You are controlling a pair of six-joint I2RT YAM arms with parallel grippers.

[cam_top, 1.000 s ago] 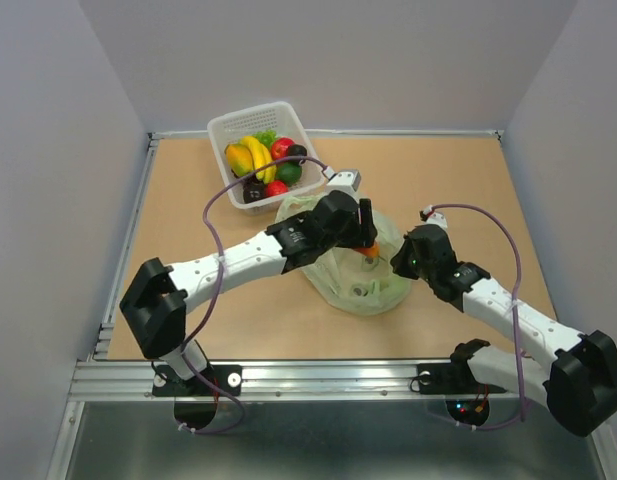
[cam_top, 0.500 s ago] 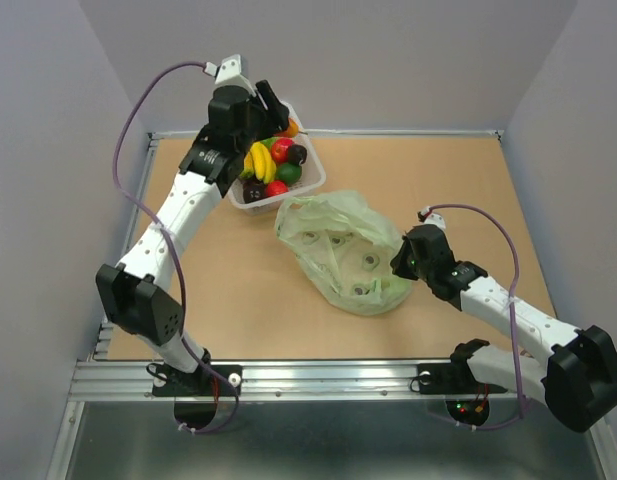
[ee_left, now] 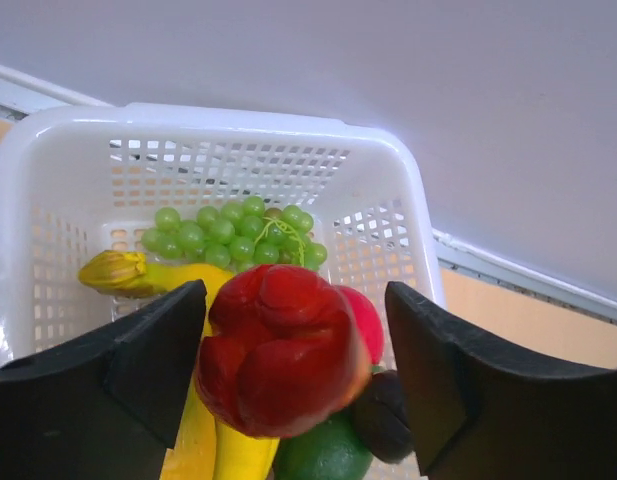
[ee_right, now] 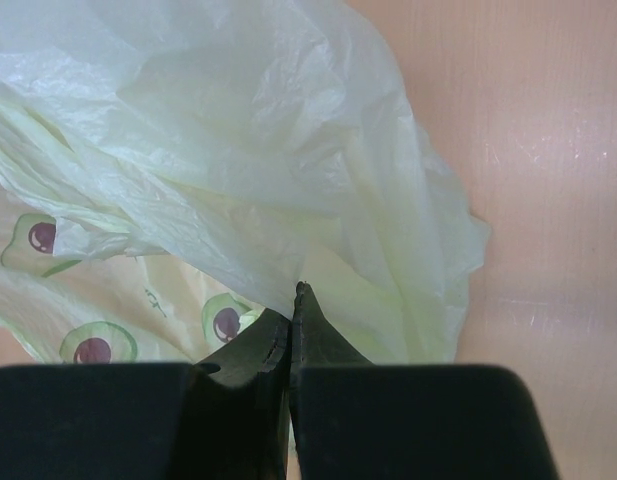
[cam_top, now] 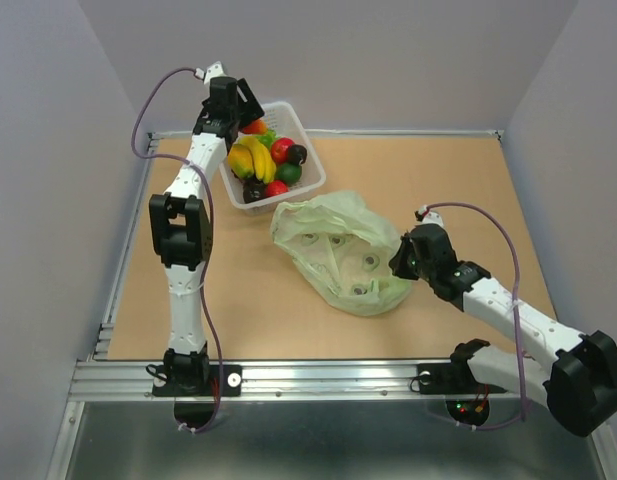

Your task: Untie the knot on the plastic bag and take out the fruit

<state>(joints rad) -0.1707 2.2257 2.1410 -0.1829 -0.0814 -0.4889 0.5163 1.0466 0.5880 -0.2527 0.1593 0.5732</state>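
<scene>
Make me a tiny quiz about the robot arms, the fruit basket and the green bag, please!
1. True or false: the right claw is shut, its tips at the thin, crinkly pale green plastic bag.
2. Where is the left claw? A: above the white slotted plastic basket. B: down by its own base. C: beside the right claw.
3. Fill in: the glossy toy fruit between the left claw's jaws is coloured ____.
Key: 1 true; 2 A; 3 red.
</scene>
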